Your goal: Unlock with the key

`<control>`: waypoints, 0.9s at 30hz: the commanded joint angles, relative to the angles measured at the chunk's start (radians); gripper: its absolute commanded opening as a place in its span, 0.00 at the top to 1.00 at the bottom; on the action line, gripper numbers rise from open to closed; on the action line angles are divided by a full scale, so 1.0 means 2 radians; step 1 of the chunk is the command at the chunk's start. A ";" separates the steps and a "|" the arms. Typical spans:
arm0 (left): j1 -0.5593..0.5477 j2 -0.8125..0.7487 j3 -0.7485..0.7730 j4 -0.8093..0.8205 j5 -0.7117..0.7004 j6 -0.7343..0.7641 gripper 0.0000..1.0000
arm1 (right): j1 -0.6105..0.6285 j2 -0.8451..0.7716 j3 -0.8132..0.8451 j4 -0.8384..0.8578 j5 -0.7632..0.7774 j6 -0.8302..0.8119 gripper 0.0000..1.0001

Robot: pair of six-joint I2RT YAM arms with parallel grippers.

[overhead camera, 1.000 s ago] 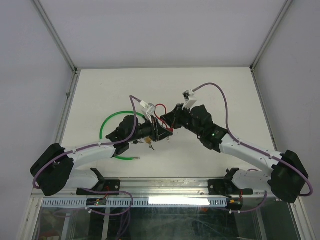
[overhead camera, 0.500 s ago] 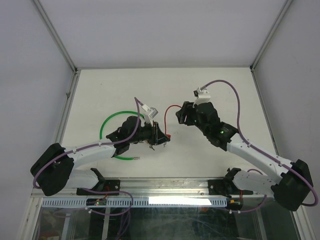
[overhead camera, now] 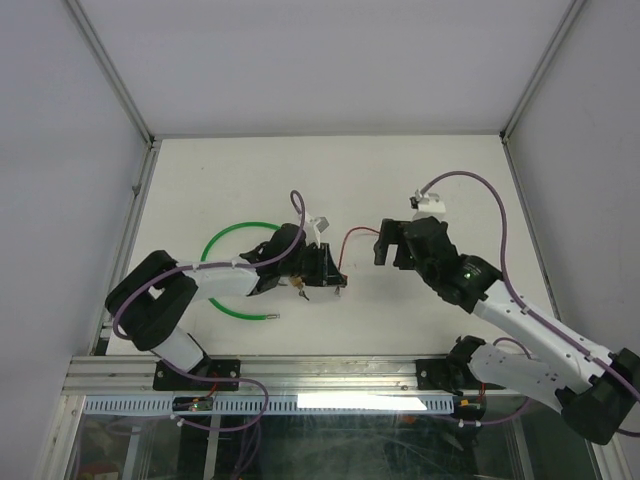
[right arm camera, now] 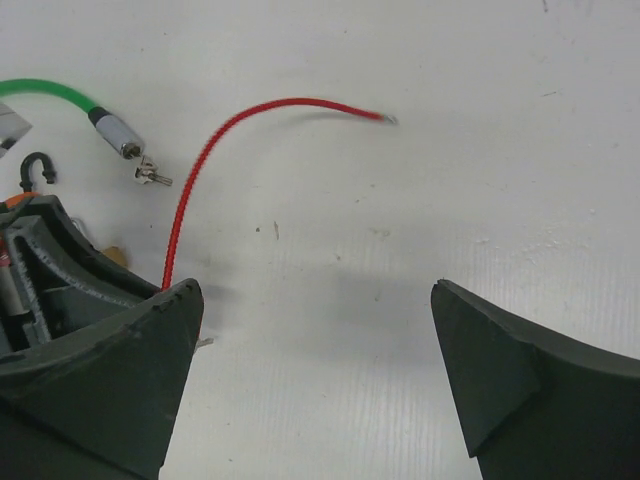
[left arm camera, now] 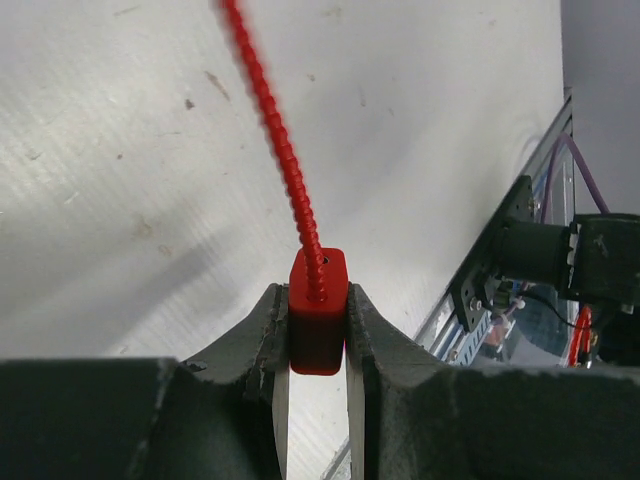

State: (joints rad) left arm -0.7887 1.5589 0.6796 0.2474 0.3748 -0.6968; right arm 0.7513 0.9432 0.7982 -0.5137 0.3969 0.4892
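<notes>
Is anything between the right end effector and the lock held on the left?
Nothing solid. Only the red cable from the lock arches above the table across the gap, its free end loose. The right end effector is open; the left end effector clamps the lock.

Red lock body, red ribbed cable; green cable, silver tip; white table, faint scuff marks.
</notes>
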 commanded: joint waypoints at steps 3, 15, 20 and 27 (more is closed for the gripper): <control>0.019 0.041 0.060 -0.026 0.006 -0.042 1.00 | 0.002 -0.100 -0.037 -0.001 0.030 0.010 0.00; 0.037 0.060 0.072 -0.071 -0.037 -0.066 0.45 | 0.002 -0.155 -0.051 -0.022 0.055 0.009 0.00; 0.046 0.017 0.060 -0.087 -0.061 -0.064 0.29 | 0.002 -0.148 -0.043 -0.042 0.072 0.007 0.00; 0.102 -0.114 0.032 -0.138 -0.096 -0.048 0.05 | 0.002 -0.166 -0.034 -0.067 0.096 -0.009 0.00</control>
State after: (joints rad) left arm -0.6453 1.5013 0.7609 0.0158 0.2493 -0.8192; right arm 0.7513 0.6453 0.6838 -0.6308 0.5220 0.4904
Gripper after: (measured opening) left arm 0.905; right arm 0.995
